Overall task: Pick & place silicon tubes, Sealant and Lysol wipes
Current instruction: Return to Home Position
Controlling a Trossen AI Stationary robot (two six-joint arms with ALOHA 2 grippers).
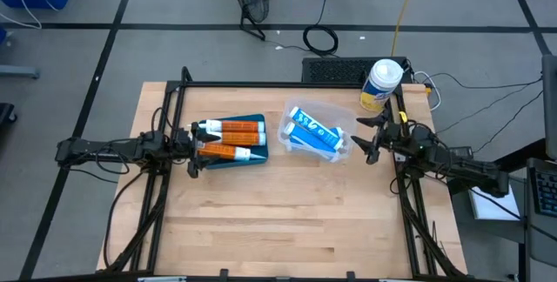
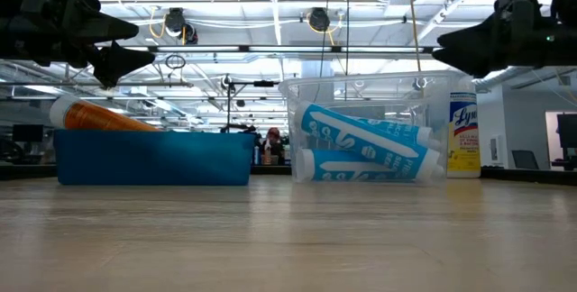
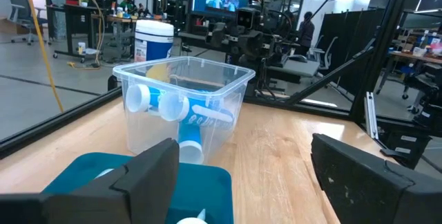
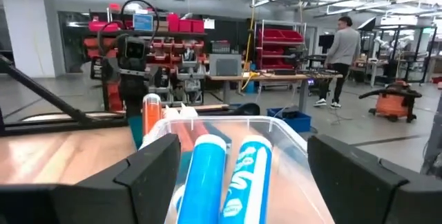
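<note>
while both arms hover over the light wooden table (image 1: 261,221), the high view shows the yellow lysol wipes canister with a white domed top (image 1: 381,84) upright at the far right corner, near the right gripper (image 1: 366,139), whose fingers are spread and empty. the left gripper (image 1: 193,148), also spread and empty, is at the left end of the blue plastic tray (image 1: 257,160) holding orange nozzle tubes (image 1: 233,130). slim blue sealant tubes (image 1: 312,130) lie in the transparent plastic bin (image 1: 322,112) between the grippers.

low view: the canister (image 2: 462,137) stands on the table right of the bin, lower than the right gripper.

left wrist view: the canister (image 3: 153,41) shows beyond the bin.

right wrist view: spread fingers (image 4: 152,162) frame the blue tubes.
</note>
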